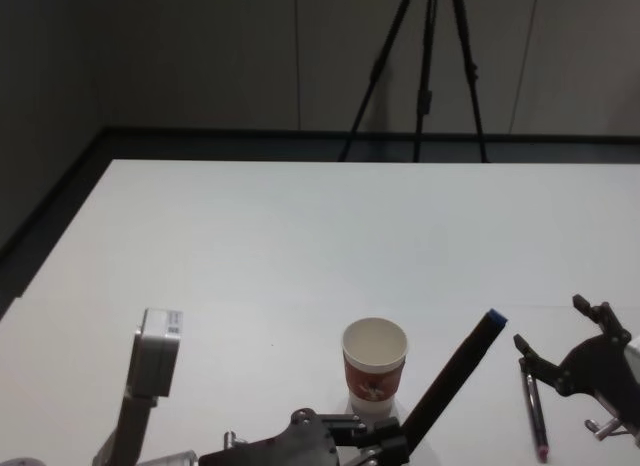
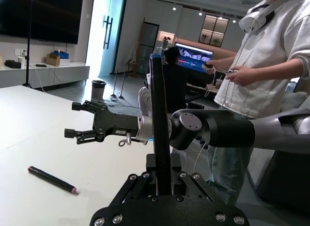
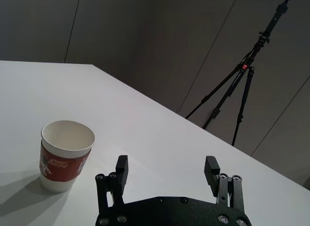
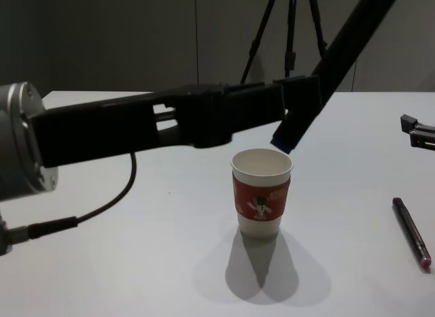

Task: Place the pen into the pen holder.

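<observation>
You are working over a white table (image 1: 250,246). Your left arm is spanning it from the left, low and near the front edge, which is keeping the wrist clear of the cup. The left gripper (image 4: 299,96) is clamping the pen (image 1: 455,371) partway along its barrel. This is leaving the blue end free to lead into the opening.

The right gripper (image 3: 167,165) is hovering on the right side with its fingers spread wide and nothing between them. I judge it is being kept out of the left arm's way.

The cup (image 1: 375,371) is standing upright near the front middle of the table, with its mouth open and unblocked.

The pen is sitting tilted, not plumb. In the chest view its blue end is hanging just above the right side of the rim, while the head view is putting it off to the cup's right. So I judge it is not yet centred over the mouth.

A spare pen (image 1: 536,411) is lying flat on the table, just beside the right gripper and well apart from the cup.
</observation>
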`<act>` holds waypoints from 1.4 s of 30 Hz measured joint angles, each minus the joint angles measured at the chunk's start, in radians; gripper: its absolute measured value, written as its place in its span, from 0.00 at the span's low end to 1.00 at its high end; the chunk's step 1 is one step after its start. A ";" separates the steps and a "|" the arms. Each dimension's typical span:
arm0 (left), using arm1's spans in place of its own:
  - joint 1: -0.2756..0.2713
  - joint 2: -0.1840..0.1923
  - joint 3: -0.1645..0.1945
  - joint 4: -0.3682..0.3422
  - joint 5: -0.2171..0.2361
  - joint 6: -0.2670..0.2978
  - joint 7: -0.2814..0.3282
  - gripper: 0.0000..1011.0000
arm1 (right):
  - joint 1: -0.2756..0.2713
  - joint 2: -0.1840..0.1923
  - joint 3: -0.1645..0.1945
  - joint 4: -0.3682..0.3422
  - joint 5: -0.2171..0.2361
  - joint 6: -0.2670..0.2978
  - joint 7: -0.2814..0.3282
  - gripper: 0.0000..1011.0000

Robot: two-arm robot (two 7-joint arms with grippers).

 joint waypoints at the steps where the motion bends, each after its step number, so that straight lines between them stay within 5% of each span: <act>1: 0.000 0.000 0.000 0.000 0.000 0.000 0.000 0.16 | -0.004 0.002 0.005 -0.001 0.013 -0.002 0.017 0.99; 13: 0.000 0.000 0.000 0.000 0.000 0.001 0.000 0.16 | -0.025 0.011 0.052 -0.021 0.137 0.007 0.160 0.99; 21: 0.000 0.000 0.000 0.000 0.000 0.001 0.000 0.16 | -0.037 0.005 0.095 -0.028 0.265 0.018 0.277 0.99; 30: 0.000 0.000 0.000 0.000 0.000 0.001 0.000 0.16 | -0.060 0.003 0.150 -0.049 0.417 0.088 0.403 0.99; 42: 0.000 0.000 0.000 0.000 0.000 0.001 0.000 0.16 | -0.081 0.019 0.186 -0.085 0.546 0.185 0.546 0.99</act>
